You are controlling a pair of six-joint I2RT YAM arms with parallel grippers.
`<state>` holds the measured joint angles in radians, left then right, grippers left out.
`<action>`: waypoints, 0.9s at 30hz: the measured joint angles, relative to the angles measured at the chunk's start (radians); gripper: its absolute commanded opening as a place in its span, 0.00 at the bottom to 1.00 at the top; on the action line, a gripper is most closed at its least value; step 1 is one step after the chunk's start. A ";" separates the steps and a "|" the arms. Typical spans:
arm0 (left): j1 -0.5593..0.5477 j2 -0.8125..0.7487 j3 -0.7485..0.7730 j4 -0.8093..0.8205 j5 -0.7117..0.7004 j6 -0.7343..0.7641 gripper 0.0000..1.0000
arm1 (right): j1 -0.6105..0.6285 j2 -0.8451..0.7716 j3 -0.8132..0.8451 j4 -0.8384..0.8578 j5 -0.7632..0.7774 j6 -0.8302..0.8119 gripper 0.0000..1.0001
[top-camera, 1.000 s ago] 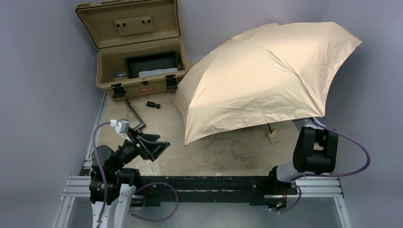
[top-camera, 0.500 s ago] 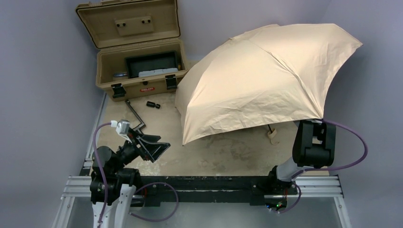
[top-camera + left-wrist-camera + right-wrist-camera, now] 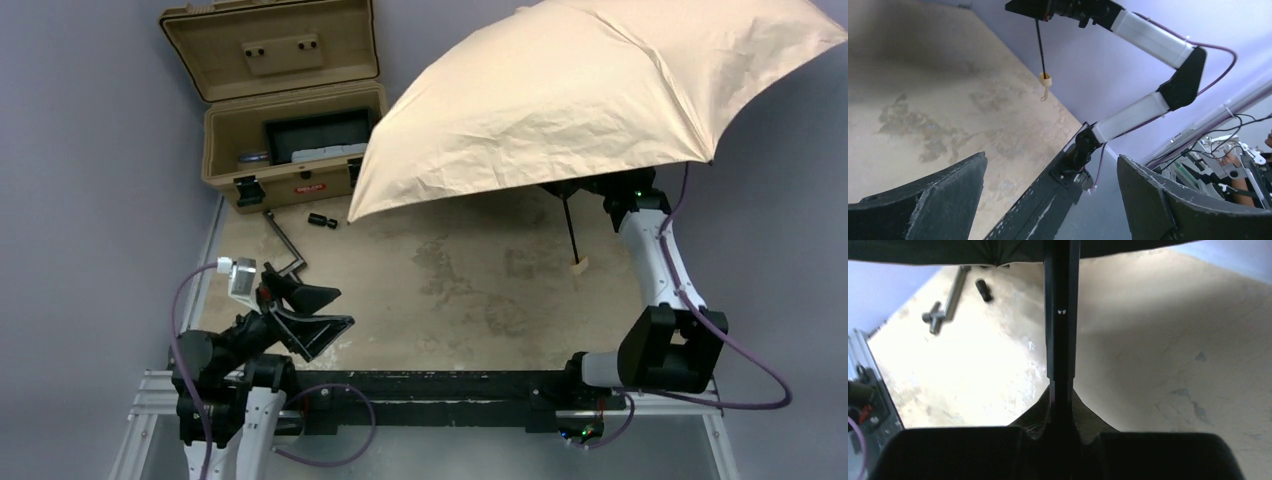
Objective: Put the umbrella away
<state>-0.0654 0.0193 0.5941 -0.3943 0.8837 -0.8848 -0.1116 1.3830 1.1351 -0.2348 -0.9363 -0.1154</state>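
The beige umbrella (image 3: 600, 90) is open, its wide canopy lifted above the table at the back right. Its dark shaft (image 3: 570, 225) hangs down to a pale wooden handle (image 3: 578, 264) clear of the table. My right gripper (image 3: 600, 190) sits under the canopy's edge, shut on the shaft (image 3: 1060, 340), which runs up between its fingers in the right wrist view. My left gripper (image 3: 315, 310) is open and empty at the near left. In the left wrist view the shaft (image 3: 1040, 47) and handle (image 3: 1045, 80) show far off, with the right arm (image 3: 1148, 37) holding them.
An open tan hard case (image 3: 290, 140) stands at the back left with a dark tray inside. A metal crank tool (image 3: 283, 240) and a small black cylinder (image 3: 320, 220) lie on the table in front of it. Purple walls stand close on both sides.
My right arm has stretched up and back, lifting the open umbrella off the table; canopy and handle have risen and moved away. My left gripper has risen slightly.
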 measured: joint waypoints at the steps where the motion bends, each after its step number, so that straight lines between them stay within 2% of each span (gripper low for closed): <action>1: 0.000 0.005 0.017 0.027 0.005 -0.019 0.99 | 0.000 -0.018 0.021 0.000 0.006 0.043 0.00; 13: 0.000 0.201 0.192 0.272 0.015 -0.161 0.98 | 0.016 -0.139 0.111 0.014 0.030 0.527 0.00; 19: -0.039 0.329 0.227 0.388 -0.014 -0.188 0.96 | 0.098 -0.165 0.153 0.028 0.029 0.695 0.00; 22: -0.216 0.435 0.276 0.379 -0.106 -0.126 0.93 | 0.135 -0.167 0.173 0.033 0.027 0.729 0.00; 25: -0.512 0.583 0.378 0.311 -0.258 -0.007 0.93 | 0.153 -0.167 0.188 0.035 0.022 0.748 0.00; 27: -0.658 0.706 0.467 0.291 -0.353 0.064 0.92 | 0.159 -0.167 0.190 0.042 0.019 0.761 0.00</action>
<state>-0.7231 0.7250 1.0607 -0.1028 0.5308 -0.8207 0.0479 1.2163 1.3247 -0.1932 -0.9173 0.6460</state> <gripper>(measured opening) 0.933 0.046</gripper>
